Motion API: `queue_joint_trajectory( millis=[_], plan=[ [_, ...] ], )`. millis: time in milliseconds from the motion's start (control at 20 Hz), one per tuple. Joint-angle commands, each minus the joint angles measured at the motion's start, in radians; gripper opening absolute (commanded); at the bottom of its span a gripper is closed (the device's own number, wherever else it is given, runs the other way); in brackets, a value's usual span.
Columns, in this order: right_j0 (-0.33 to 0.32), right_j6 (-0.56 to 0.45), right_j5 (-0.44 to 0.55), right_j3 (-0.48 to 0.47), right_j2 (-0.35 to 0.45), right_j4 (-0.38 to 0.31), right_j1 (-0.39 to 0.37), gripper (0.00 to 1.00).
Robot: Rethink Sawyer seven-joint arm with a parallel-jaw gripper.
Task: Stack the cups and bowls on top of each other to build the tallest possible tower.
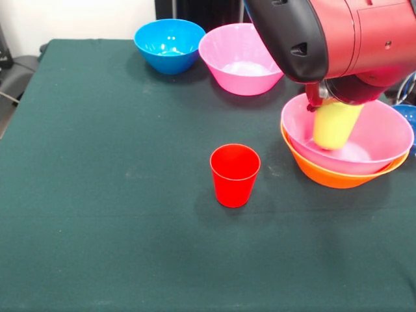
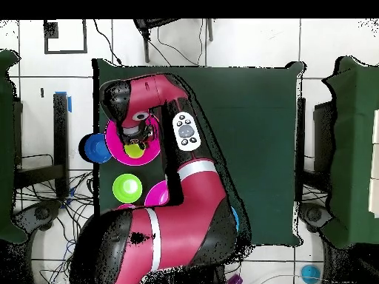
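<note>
Dark green table [image 1: 97,195], arm over the nested bowls at right.
Gripper [image 1: 335,107] clasps the lime green cup [image 1: 336,125] inside the pink bowl [image 1: 383,140], nested in the orange bowl [image 1: 325,174]; red cup [image 1: 234,174] stands apart, left.

Arm [image 1: 338,39] holding lime cup [image 1: 336,125] inside pink bowl [image 1: 383,140] | pink bowl nesting in orange bowl [image 1: 331,175] | red cup [image 1: 234,175] standing left of orange bowl | light blue bowl [image 1: 169,44] and second pink bowl [image 1: 239,60] sitting beyond red cup
</note>
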Motion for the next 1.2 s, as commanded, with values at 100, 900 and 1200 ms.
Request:
queue_joint_trajectory(
  millis=[100,900,1200],
  plan=[
    [0.001,-0.093,-0.047,0.108,0.019,-0.006,-0.046,0.0],
    [-0.003,-0.105,-0.139,-0.003,0.04,-0.036,0.026,0.0],
    [-0.016,-0.117,-0.197,-0.012,0.052,-0.023,0.057,0.0]
  ],
)
